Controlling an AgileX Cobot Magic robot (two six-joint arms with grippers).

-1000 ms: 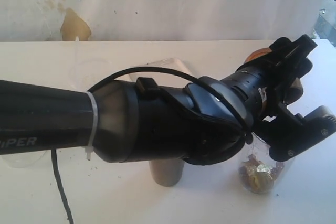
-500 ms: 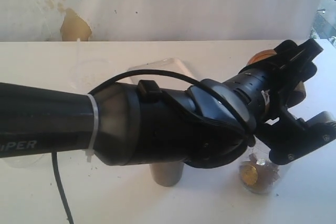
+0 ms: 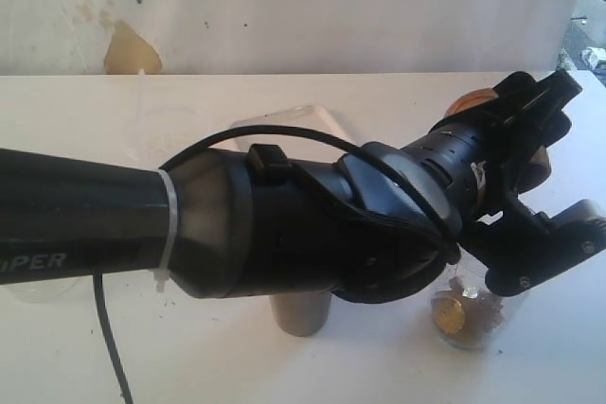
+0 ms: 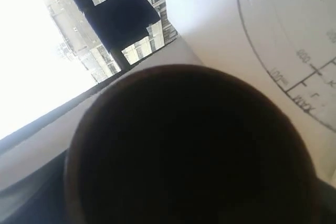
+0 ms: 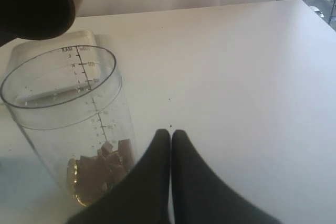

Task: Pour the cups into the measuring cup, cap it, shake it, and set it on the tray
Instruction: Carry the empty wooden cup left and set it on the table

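The left gripper (image 3: 536,164) pinched the small rounded brown wooden cup (image 4: 189,145) above the clear plastic measuring cup (image 5: 68,114) marked "MAX"; the right gripper (image 5: 170,136) was pressed together.

White letters "PER", the tail of a longer word cut off at the picture's edge, stand on the black tube of the left arm (image 3: 76,205), low on its side in the exterior view. The measuring cup (image 5: 68,108) bears a printed scale up its clear wall. In the right wrist view the topmost mark is seen through the plastic and reads backwards as "XAM". The figures beside the lower ticks are too small to read. In the left wrist view one tick seems to read "800" and another mark "MAX"; the other marks there are blurred.
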